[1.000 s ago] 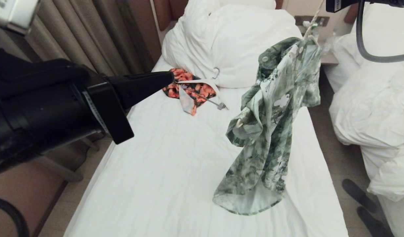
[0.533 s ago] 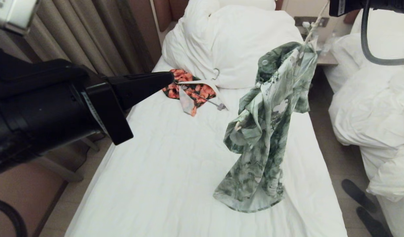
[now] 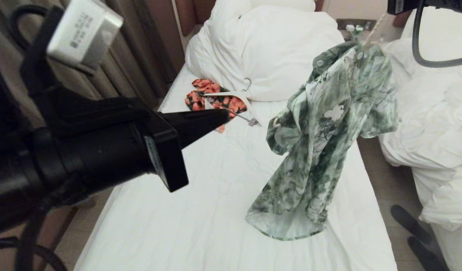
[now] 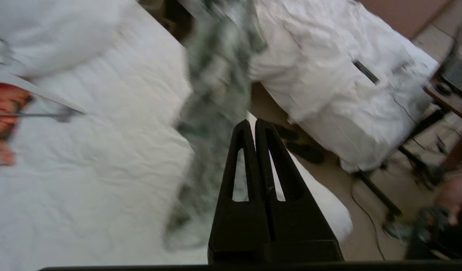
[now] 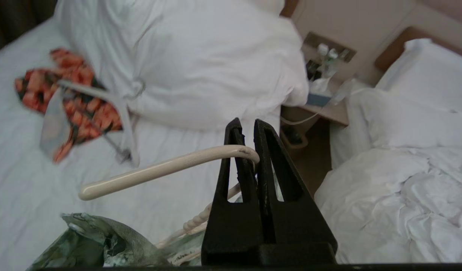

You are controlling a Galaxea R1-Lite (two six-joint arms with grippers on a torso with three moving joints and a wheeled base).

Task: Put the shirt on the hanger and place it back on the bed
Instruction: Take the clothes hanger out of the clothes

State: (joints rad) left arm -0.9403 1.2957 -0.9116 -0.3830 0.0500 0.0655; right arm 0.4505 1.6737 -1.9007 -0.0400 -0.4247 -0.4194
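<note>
The shirt is hung over the right side of the bed, its hem resting on the sheet, with a second garment laid far left before the duvet.

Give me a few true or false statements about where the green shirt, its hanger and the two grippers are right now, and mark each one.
1. The right gripper is shut on the hanger hook. True.
2. The shirt lies flat on the bed. False: it hangs from the hanger, with only its hem near the sheet.
3. The left gripper is shut and holds nothing. True.
4. The orange garment hangs from the left gripper. False: it lies on the bed near the duvet.
</note>
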